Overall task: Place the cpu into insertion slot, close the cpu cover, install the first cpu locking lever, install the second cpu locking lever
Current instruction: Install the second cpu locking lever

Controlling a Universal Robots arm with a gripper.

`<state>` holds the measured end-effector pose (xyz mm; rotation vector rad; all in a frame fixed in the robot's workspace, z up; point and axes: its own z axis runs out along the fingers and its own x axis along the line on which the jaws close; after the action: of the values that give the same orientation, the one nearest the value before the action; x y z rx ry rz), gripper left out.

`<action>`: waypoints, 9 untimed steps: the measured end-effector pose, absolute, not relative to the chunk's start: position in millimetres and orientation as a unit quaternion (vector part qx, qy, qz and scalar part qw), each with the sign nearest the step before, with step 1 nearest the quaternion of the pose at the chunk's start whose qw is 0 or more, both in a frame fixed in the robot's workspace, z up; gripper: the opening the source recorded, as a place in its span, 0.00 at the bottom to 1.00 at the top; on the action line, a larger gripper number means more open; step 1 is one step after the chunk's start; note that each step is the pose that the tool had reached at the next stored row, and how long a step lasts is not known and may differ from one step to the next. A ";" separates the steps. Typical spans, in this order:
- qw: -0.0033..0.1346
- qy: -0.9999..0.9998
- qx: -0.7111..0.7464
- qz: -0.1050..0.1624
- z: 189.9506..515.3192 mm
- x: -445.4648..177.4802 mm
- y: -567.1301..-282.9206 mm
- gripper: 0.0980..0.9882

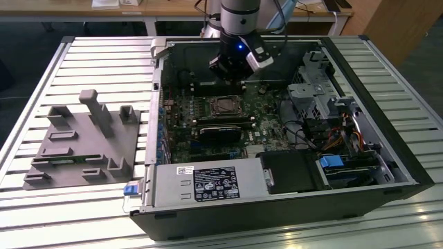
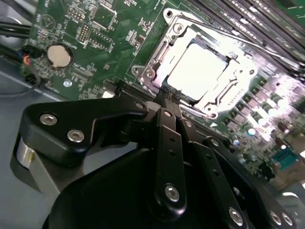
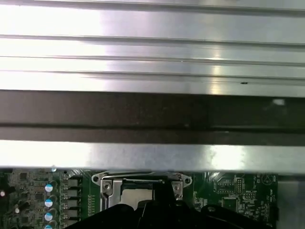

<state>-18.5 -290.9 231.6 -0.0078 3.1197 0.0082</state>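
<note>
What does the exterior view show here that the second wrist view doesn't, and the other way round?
Exterior view alone: the whole open computer case on the slatted table, the grey fixture block to the exterior view's left, the labelled power box, and the arm reaching in from above.

Second wrist view alone: a round coin cell on the board, and the hand just short of the cover's edge.

Both: the green circuit board, and the cpu seated in the insertion slot under the cpu cover.

Green circuit board [image 2: 109,28], silvery cpu cover [image 2: 157,67], black gripper [image 2: 167,98], pale glaring cpu [image 2: 198,67] ctr-right; grey ribbed table [image 1: 90,57].
</note>
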 end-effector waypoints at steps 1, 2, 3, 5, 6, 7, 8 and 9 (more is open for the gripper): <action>0.011 1.000 -0.003 0.003 234.1 -18.5 -290.9 0.01; 0.011 1.000 -0.003 0.002 235.6 -18.5 -291.0 0.01; 0.011 1.000 -0.003 0.003 235.8 -18.5 -291.1 0.01; 0.011 1.000 -0.003 0.002 235.8 -18.5 -291.5 0.01; 0.011 1.000 -0.003 0.002 235.8 -18.5 -292.5 0.01; 0.011 1.000 -0.003 0.002 235.8 -18.5 -294.3 0.01; 0.011 1.000 -0.003 0.002 235.8 -18.5 -295.9 0.01; 0.011 1.000 -0.003 0.002 235.8 -18.5 -297.8 0.01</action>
<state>-18.5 -297.8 235.8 -0.0080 3.1197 0.0075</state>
